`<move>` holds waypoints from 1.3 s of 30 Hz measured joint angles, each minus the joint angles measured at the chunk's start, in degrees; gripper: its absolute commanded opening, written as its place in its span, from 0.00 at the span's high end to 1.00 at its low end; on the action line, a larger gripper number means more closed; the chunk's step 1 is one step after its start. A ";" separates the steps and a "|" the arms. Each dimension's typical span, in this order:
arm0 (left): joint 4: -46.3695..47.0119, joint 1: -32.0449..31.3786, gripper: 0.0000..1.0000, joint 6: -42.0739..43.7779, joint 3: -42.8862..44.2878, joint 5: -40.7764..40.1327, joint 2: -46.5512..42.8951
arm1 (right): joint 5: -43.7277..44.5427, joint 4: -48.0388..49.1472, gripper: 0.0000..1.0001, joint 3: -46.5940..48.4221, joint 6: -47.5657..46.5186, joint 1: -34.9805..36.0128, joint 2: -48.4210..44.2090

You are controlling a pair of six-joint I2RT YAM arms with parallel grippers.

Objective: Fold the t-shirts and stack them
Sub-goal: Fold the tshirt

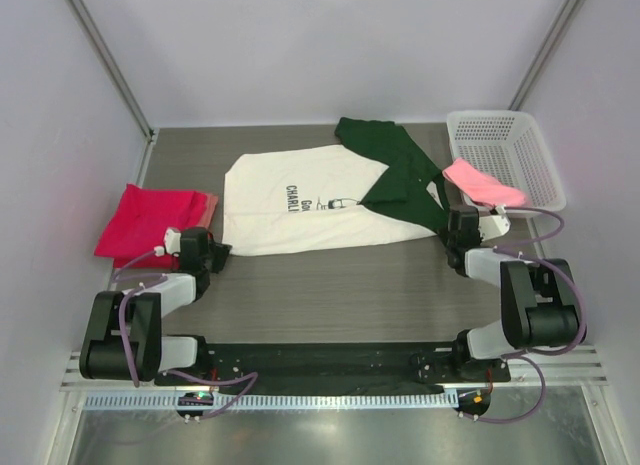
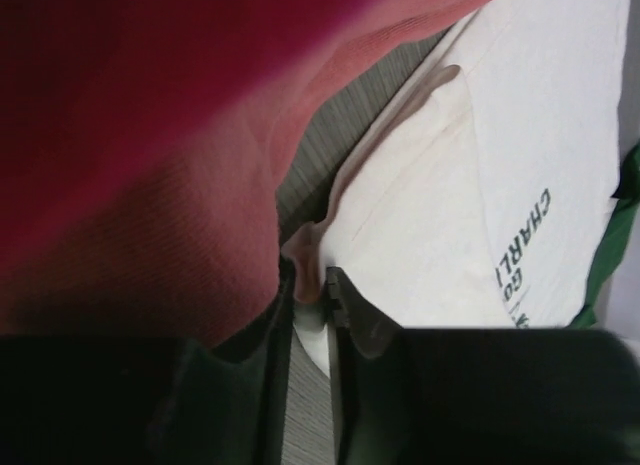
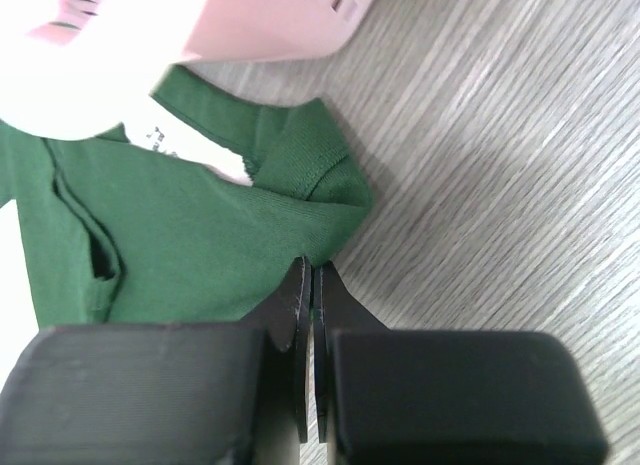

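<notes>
The cream-white t-shirt [image 1: 290, 210] lies spread flat on the middle of the table [image 1: 340, 285], with its black print [image 1: 295, 198] facing up. Its dark green sleeve [image 1: 400, 175] is folded across the end nearer the right arm.

The left gripper [image 2: 312, 285] is at the shirt's near corner on the left arm's side. Its jaws are drawn in to a narrow gap, with a bunched bit of that corner between the fingers [image 2: 345, 300].

The right gripper [image 3: 312, 270] is at the shirt's other near corner, at the green sleeve. Its jaws are pressed together and their tips touch the sleeve's folded edge. A thin bit of cloth is caught between them.

Just beside the cream-white shirt, past its left-arm end, the red-pink t-shirt [image 1: 145, 220] lies in a flat heap. The salmon t-shirt [image 1: 207, 210] shows along the edge of that heap that faces the cream-white shirt.

Past the shirt's green end, the light pink t-shirt [image 1: 480, 180] hangs over the near corner of the white mesh basket [image 1: 505, 125]. The basket stands at the far corner of the table on the right arm's side. The pink cloth reaches down close to the green sleeve.
</notes>
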 measured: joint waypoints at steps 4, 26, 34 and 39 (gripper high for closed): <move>-0.61 0.00 1.00 -0.55 -0.11 0.00 0.66 | 0.11 -0.59 0.99 -0.13 -0.09 0.00 -1.70; -25.90 5.88 1.00 3.02 31.82 1.88 -4.15 | 1.81 -24.63 0.99 37.27 -0.79 6.45 -6.19; -28.83 6.80 1.00 5.07 22.86 3.45 -9.44 | 2.71 -26.36 0.99 23.23 -0.02 6.25 -15.41; -31.47 6.80 1.00 6.23 9.79 3.87 -15.13 | 2.69 -30.80 0.99 5.97 1.86 6.32 -28.50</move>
